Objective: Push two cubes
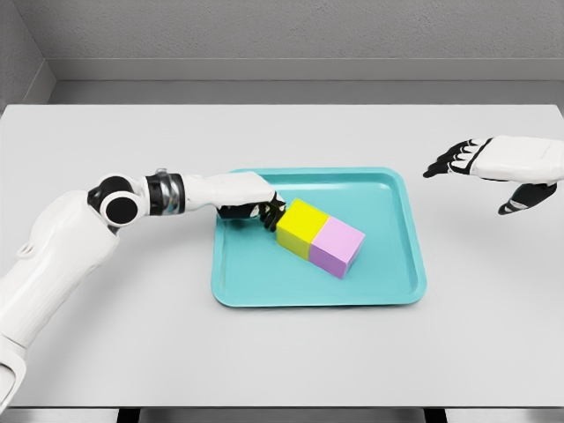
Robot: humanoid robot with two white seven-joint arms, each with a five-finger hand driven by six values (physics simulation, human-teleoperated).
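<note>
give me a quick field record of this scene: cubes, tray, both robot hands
yellow cube: on the tray, touching the pink cube
pink cube: on the tray, right of the yellow cube
tray: teal, on the white table
left robot hand: over the tray, fingertips against the yellow cube's left side, grasping nothing
right robot hand: open, off to the right of the tray, touching nothing
</note>
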